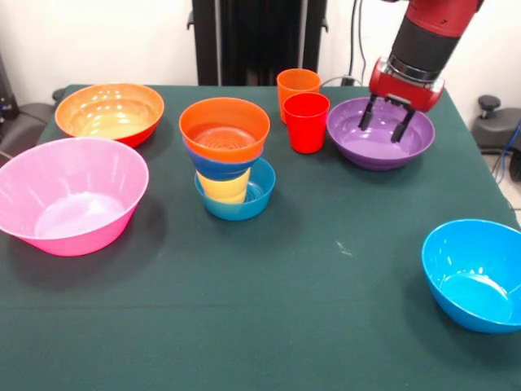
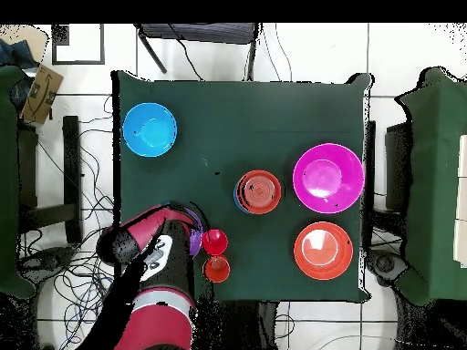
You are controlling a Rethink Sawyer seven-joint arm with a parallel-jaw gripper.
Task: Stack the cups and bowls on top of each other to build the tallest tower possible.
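Observation:
My gripper (image 1: pixel 384 122) hangs open just above the inside of the purple bowl (image 1: pixel 380 138), with nothing between its fingers. To the left of that bowl stand the red cup (image 1: pixel 307 122) and, behind it, the orange cup (image 1: pixel 298 84). The tower (image 1: pixel 229 159) stands mid-table: a small blue bowl (image 1: pixel 236 204) at the bottom, the yellow cup (image 1: pixel 224 186) in it, another blue bowl above, and a small orange bowl (image 1: pixel 225 129) on top. In the overhead view my arm (image 2: pixel 150 260) covers most of the purple bowl (image 2: pixel 193 217); the tower (image 2: pixel 259 191) shows mid-table.
The large pink bowl (image 1: pixel 73 195) and large orange bowl (image 1: pixel 110 112) sit at the left. The bright blue bowl (image 1: pixel 476 273) lies alone near the front right corner of the green table (image 1: pixel 285 309). Chairs and cables surround the table.

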